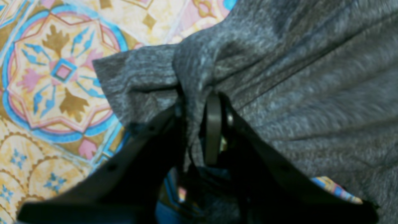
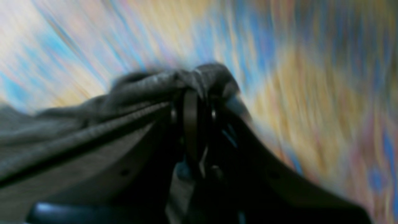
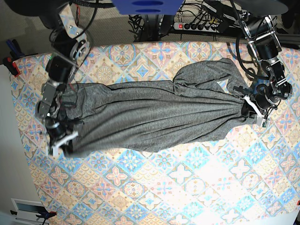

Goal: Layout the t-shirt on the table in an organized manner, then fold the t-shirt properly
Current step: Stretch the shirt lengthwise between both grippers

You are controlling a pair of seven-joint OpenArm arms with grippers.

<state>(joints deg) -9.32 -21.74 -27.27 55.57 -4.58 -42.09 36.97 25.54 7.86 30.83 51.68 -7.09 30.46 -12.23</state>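
The dark grey t-shirt (image 3: 154, 117) hangs stretched in a long band across the table (image 3: 178, 187), pulled taut between both arms. On the right of the base view my left gripper (image 3: 245, 105) is shut on a bunched end of the t-shirt (image 1: 279, 77); in the left wrist view the cloth is pinched between its fingers (image 1: 213, 124). At the left of the base view my right gripper (image 3: 63, 136) is shut on the other end. The right wrist view is motion-blurred, with the t-shirt (image 2: 93, 124) gathered at the right gripper (image 2: 194, 102).
The patterned tablecloth (image 1: 56, 77) covers the whole table. Cables and a power strip (image 3: 197, 24) lie behind its far edge. A white floor strip runs along the left edge (image 3: 14, 164).
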